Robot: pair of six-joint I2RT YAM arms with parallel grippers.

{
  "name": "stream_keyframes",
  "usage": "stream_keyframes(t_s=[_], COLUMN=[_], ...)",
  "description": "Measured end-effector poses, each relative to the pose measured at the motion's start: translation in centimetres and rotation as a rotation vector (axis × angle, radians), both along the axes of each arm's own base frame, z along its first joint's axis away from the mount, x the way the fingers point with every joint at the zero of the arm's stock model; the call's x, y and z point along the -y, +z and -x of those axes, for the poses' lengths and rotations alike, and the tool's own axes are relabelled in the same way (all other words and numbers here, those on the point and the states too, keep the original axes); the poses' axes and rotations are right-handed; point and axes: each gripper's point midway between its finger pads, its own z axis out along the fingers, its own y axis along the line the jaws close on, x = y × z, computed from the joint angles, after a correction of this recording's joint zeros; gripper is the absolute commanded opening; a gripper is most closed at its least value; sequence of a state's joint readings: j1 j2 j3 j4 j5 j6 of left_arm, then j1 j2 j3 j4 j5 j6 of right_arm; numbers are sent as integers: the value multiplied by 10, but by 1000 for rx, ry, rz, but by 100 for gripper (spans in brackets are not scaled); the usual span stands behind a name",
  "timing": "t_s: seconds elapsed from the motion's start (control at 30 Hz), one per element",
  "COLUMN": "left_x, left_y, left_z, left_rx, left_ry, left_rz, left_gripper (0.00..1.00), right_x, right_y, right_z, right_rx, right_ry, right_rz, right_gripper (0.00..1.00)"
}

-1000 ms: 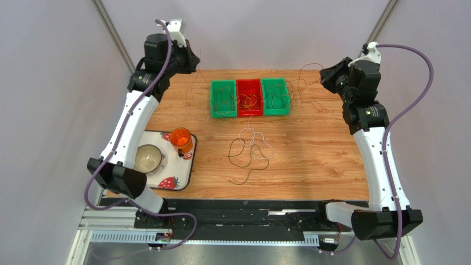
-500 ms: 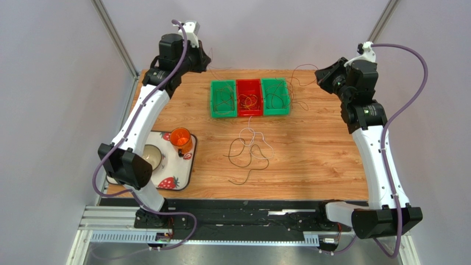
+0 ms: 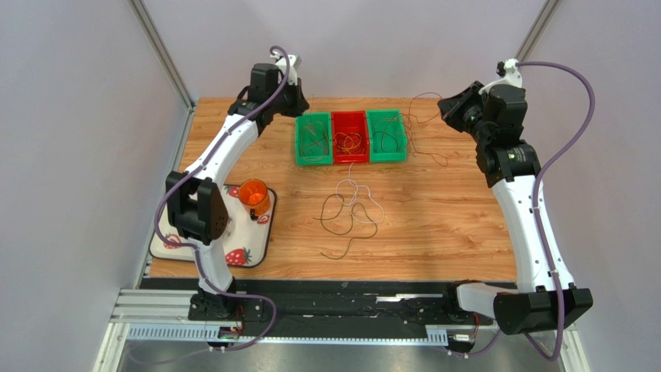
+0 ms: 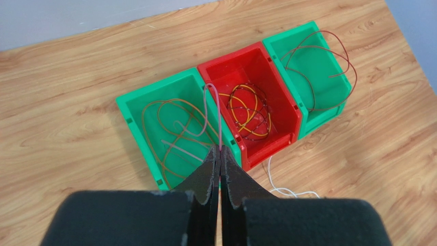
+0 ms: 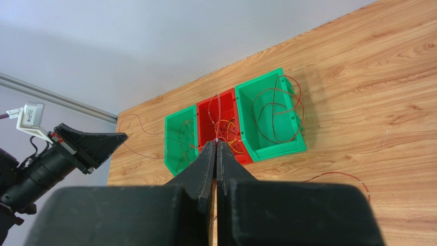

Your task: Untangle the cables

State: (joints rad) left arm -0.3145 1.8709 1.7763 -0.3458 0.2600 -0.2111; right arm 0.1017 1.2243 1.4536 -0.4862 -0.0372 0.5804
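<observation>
Three bins stand in a row at the back: a left green bin (image 3: pixel 313 140), a red bin (image 3: pixel 349 138) and a right green bin (image 3: pixel 387 136). Each holds thin cables: brown and orange (image 4: pixel 169 123), yellow and dark red (image 4: pixel 249 110), dark red (image 4: pixel 320 72). A loose tangle of dark and whitish cables (image 3: pixel 351 211) lies mid-table. My left gripper (image 3: pixel 299 105) hovers by the left green bin, shut on a pinkish cable (image 4: pixel 219 123). My right gripper (image 3: pixel 444 108) is raised right of the bins, shut on a thin red cable (image 5: pixel 218 110).
A strawberry-print tray (image 3: pixel 252 246) with an orange cup (image 3: pixel 254 194) sits at the front left, partly behind my left arm. A red cable (image 3: pixel 429 151) trails on the wood right of the bins. Grey walls close in the table's back and sides.
My left arm has swung right from the back-left corner to the left green bin, its elbow now covering the bowl on the tray. My right gripper has shifted slightly left.
</observation>
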Motion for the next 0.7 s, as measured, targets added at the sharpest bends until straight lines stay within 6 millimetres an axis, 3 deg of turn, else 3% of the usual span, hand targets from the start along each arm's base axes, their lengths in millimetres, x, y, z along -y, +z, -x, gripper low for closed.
stream_keyframes(t_s=[0.13,0.23,0.33,0.4,0.57,0.7], left_x=[4,6,7,6,-3,-10], left_y=[0,8,-2,-23,-99,-139], left_z=[-2,-14,-26,-32,-42,-38], left_rx=[-1,27,20,-14,-164,-256], left_ry=[-16,-13,-2,12,70,87], left_rz=[6,6,-7,-25,-118,-168], left_gripper=[0,0,0,0,0,1], right_x=[-1,-2,-3,-4,-8,-9], right_y=[2,3,2,1,-1,-1], right_z=[-1,-1,-1,-2,-3,-3], right_rx=[7,12,10,7,2,3], right_ry=[6,10,13,19,32,37], right_rz=[-2,-3,-3,-4,-6,-9], right_gripper=[0,0,0,0,0,0])
